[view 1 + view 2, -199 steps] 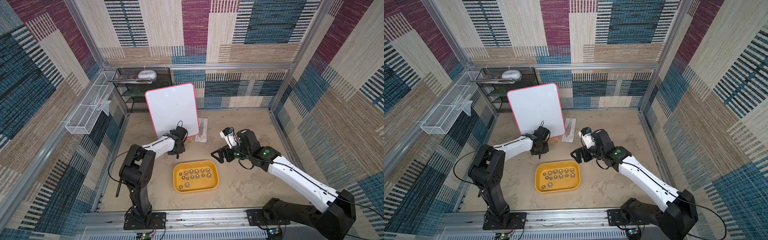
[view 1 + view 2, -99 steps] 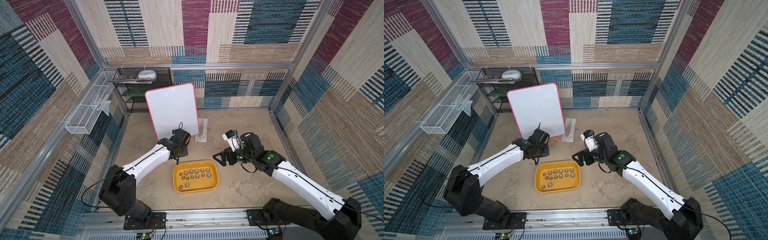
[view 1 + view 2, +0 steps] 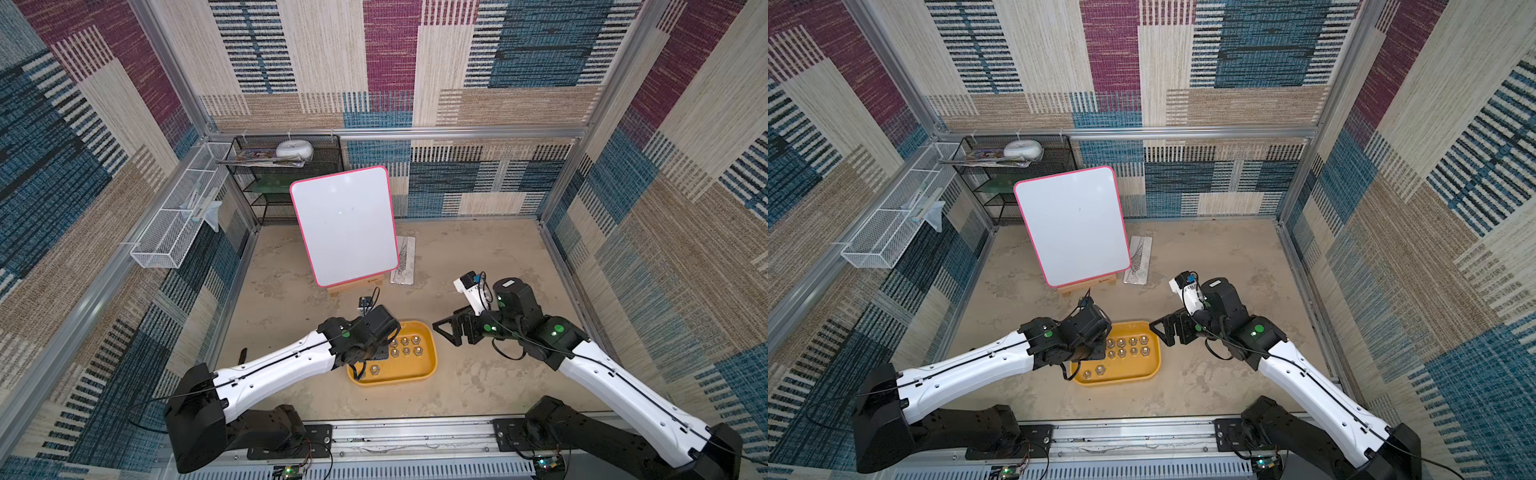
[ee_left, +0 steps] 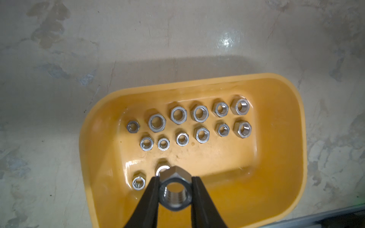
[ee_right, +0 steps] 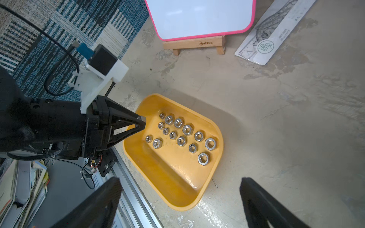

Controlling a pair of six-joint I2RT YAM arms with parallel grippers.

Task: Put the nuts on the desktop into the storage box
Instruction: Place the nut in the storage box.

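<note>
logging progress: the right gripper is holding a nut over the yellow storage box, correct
No. It is the left gripper that is holding the nut over the yellow storage box; the left wrist view shows it.

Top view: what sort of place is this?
Probably a staged robot test cell: aluminium rails hung with patterned woven panels, a left arm and right arm bolted to the front rail, and props like the whiteboard.

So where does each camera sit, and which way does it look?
Top views: high overhead, looking down on the desktop; left arm, right arm show.
Left wrist: on left arm, looking down the left gripper, shut on a nut over the storage box; only fingers show.
Right wrist: on right arm, looking past the open right gripper at the left gripper.
Shared: all show the storage box.
</note>
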